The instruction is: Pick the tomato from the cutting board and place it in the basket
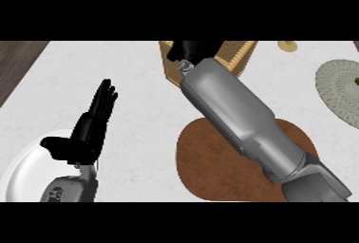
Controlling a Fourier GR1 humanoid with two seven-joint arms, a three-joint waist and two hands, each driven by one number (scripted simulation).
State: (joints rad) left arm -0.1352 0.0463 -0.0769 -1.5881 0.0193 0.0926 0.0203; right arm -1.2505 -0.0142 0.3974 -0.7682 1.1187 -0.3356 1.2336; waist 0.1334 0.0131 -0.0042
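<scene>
One camera looked steeply down from head height onto the table (140,76), set close. The left forearm (70,190) and right forearm (245,118) entered from the lower edge; the upper edge cut the basket (242,54).

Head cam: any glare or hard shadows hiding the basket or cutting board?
Head view: even light, no glare on the counter, no hard shadows, only a soft sheen along the right forearm. Head view: that forearm, not lighting, covers part of the cutting board and basket; the black right robot hand sits over the basket; no tomato shows.
</scene>
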